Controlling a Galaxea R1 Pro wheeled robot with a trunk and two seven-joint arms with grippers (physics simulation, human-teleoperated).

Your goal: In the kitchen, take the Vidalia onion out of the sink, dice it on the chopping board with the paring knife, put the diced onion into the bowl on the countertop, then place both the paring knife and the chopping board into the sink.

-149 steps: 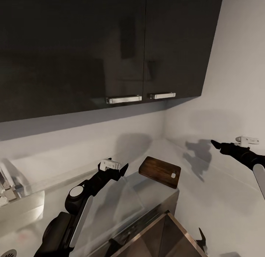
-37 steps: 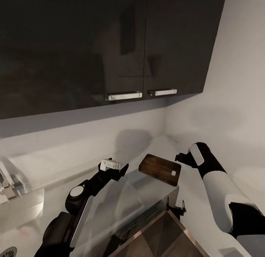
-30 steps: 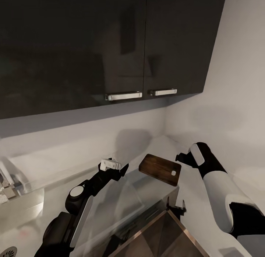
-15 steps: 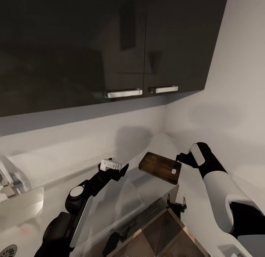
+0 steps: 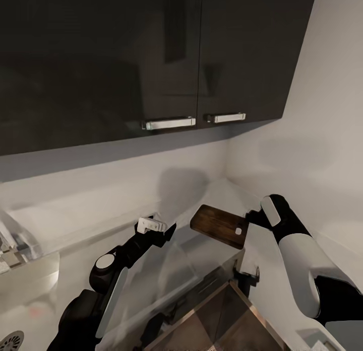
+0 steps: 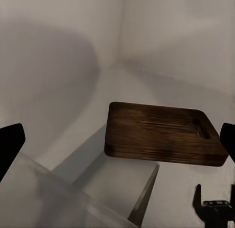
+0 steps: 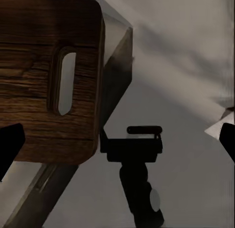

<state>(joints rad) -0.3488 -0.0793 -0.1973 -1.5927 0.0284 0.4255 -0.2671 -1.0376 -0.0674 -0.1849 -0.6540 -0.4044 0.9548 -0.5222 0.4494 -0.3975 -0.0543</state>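
So the big stuff first: dark wall cabinets (image 5: pixel 151 64) overhead, pale wall behind, and the grey countertop (image 5: pixel 91 225) running into the corner. The chopping board (image 5: pixel 220 225) sits on the counter right in that corner, lying flat, with its slot-handle end pointing toward the right gripper (image 7: pixel 117 139). That right gripper is just beside the handle end; in its wrist view the two dark fingertips sit wide at the edges of the frame, so the jaws are spread apart with nothing between them, and the board's slotted end is right ahead and slightly to one side. The left gripper (image 5: pixel 160 231) hangs a bit short of the board's other end, fingers also spread and empty, board (image 6: pixel 164 135) straight in front of it. No onion, knife or bowl to be seen from here, and just a sliver of drain (image 5: pixel 11 339) at the edge of the head view. My guess is the step is grabbing the board with the right hand. To do it well, I'd line the fingers up across the handle end so one goes over the top and one under the edge, since it's lying flat and thin. Pushing in too steep would probably just shove it into the corner.
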